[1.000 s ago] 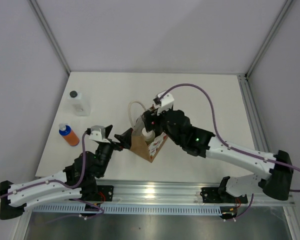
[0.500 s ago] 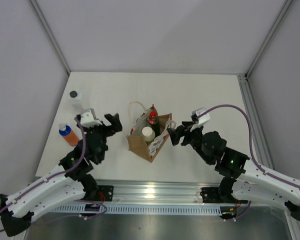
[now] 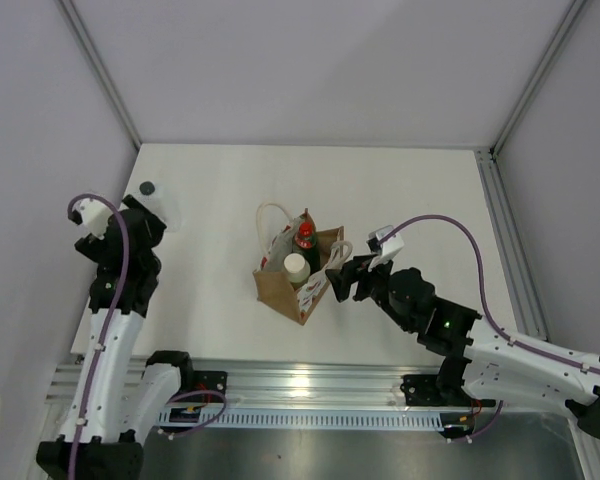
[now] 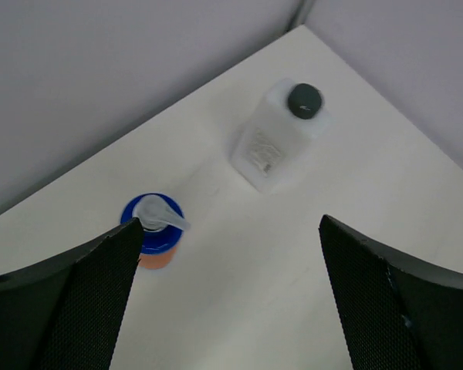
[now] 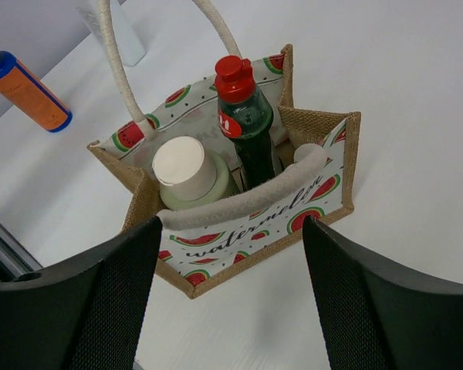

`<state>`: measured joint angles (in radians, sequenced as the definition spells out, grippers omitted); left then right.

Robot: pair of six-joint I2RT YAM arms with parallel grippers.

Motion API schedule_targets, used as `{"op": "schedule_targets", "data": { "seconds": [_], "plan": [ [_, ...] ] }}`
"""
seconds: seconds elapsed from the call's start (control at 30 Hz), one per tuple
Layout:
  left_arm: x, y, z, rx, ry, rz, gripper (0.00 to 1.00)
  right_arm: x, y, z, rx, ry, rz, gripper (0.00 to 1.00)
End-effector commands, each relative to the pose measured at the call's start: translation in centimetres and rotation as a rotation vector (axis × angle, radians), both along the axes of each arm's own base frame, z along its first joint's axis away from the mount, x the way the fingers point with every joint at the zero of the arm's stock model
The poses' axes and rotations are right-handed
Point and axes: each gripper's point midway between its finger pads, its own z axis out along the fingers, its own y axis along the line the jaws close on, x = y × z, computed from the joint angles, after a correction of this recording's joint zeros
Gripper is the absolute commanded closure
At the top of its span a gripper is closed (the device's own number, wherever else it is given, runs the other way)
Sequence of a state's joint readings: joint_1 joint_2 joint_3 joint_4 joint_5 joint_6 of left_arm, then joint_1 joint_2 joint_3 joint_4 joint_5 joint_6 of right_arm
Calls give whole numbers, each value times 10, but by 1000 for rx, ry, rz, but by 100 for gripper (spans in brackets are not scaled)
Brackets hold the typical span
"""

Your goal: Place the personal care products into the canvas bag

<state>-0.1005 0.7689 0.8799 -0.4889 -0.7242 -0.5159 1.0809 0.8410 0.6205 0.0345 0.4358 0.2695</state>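
The brown canvas bag (image 3: 280,288) stands mid-table and also shows in the right wrist view (image 5: 312,193). In it stand the dark bottle with red cap (image 3: 304,234) (image 5: 243,127) and the olive-green bottle with cream cap (image 3: 295,265) (image 5: 184,166). My right gripper (image 3: 338,281) (image 5: 231,223) is open and empty, just right of the bag. The clear bottle with black cap (image 3: 150,195) (image 4: 278,142) and the orange bottle with blue cap (image 4: 154,235) (image 5: 27,89) stand at the table's left. My left gripper (image 3: 138,228) (image 4: 230,223) is open above them, hiding the orange bottle from the top view.
The bag's cream rope handles (image 3: 268,215) (image 5: 116,69) loop upward over its mouth. Walls enclose the table's far and left sides (image 3: 100,80). A metal rail (image 3: 310,385) runs along the near edge.
My right gripper left the bag's mouth and now hangs open beside the bag. My left arm swung far left over the two standing bottles.
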Motion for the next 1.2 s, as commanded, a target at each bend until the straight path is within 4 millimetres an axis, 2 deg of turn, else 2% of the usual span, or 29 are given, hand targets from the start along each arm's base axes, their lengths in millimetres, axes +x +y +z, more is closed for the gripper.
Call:
{"op": "schedule_targets", "data": {
  "seconds": [0.0, 0.03, 0.07, 0.2, 0.27, 0.43, 0.63, 0.83, 1.0, 1.17],
  "plan": [
    [-1, 20, -16, -98, 69, 36, 3, 2, 3, 26, 78, -35, -11, 23],
    [4, 21, -30, -122, 118, 30, 3, 2, 3, 26, 78, -34, -11, 23],
    [4, 31, -34, -135, 130, 58, 4, 1, 3, 26, 79, -32, -7, 23],
    [8, 46, -64, -174, 211, 110, 2, -2, 4, 28, 96, -30, 12, 23],
    [7, 53, -73, -211, 221, 125, 2, -2, 4, 29, 98, -30, 9, 23],
    [3, 75, -79, -216, 205, 212, 3, -2, 1, 31, 105, -34, 6, 23],
    [8, 77, -101, -270, 251, 246, 5, -4, 2, 34, 113, -34, 16, 23],
    [0, 80, -125, -288, 277, 308, 5, -5, 3, 33, 111, -32, 22, 23],
    [3, 75, -140, -334, 293, 305, 7, -5, 2, 33, 114, -31, 22, 23],
    [4, 76, -152, -340, 299, 315, 14, -4, 2, 33, 111, -32, 18, 23]
  ]
}}
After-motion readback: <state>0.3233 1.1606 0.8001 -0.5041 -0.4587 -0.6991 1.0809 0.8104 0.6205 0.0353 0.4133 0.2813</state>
